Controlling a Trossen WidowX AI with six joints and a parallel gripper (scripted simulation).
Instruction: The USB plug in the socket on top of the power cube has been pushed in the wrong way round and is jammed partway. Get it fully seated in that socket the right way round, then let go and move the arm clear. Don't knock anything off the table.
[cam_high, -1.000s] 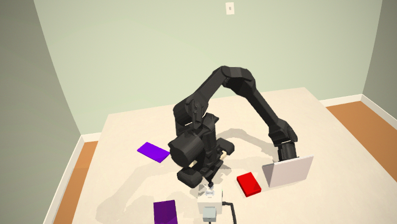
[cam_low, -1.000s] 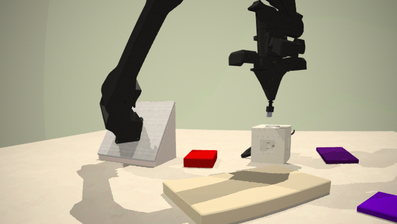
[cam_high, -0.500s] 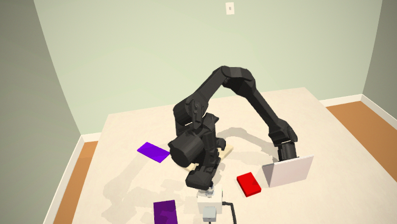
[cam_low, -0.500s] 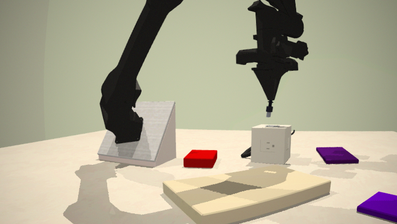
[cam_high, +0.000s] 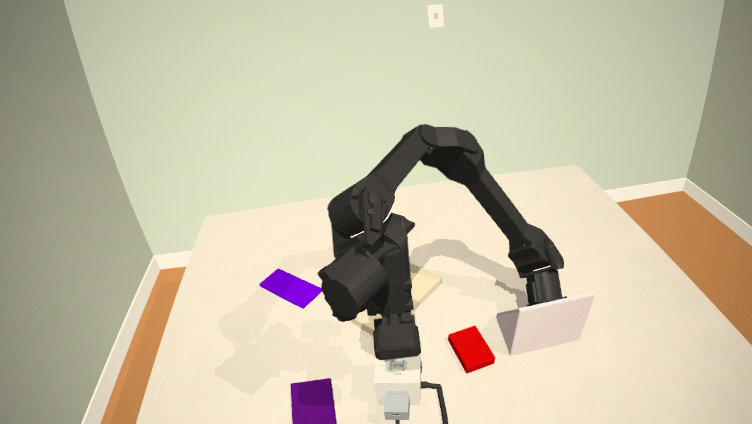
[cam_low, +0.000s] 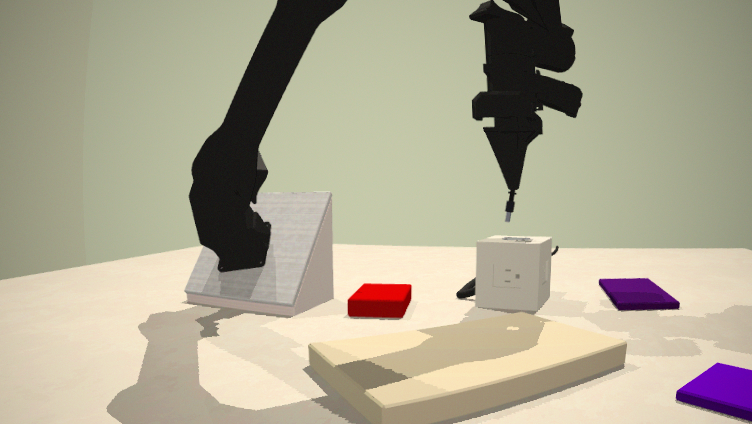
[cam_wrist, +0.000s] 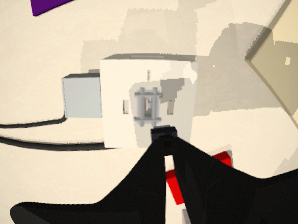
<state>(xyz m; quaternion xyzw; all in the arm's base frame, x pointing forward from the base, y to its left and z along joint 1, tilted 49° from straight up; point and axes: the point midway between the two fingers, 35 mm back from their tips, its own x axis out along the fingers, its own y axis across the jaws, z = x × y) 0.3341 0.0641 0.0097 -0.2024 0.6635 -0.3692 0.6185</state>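
Observation:
The USB plug (cam_low: 509, 206) (cam_wrist: 164, 132), a black body with a metal tip, points down from the fingertips, its tip in the air above the cube. My gripper (cam_low: 512, 189) (cam_wrist: 166, 145) is shut on it; in the top view the fingertips are hidden behind the arm's own parts. The white power cube (cam_high: 388, 389) (cam_low: 500, 294) (cam_wrist: 117, 135) stands upright on the table. Its top socket (cam_high: 397, 365) (cam_low: 518, 239) (cam_wrist: 148, 106), inside a grey metal frame, shows no plug in it. In the wrist view the plug appears just below the socket frame.
A grey adapter (cam_high: 396, 405) (cam_wrist: 82, 97) sits at the cube's side, with black cables nearby. Also on the table are a red block (cam_high: 471, 349) (cam_low: 379, 301), purple slabs (cam_high: 313, 402) (cam_low: 638, 293), a tan board (cam_low: 473, 363) and a slanted grey-white wedge (cam_high: 552, 323) (cam_low: 313, 263) beside the arm.

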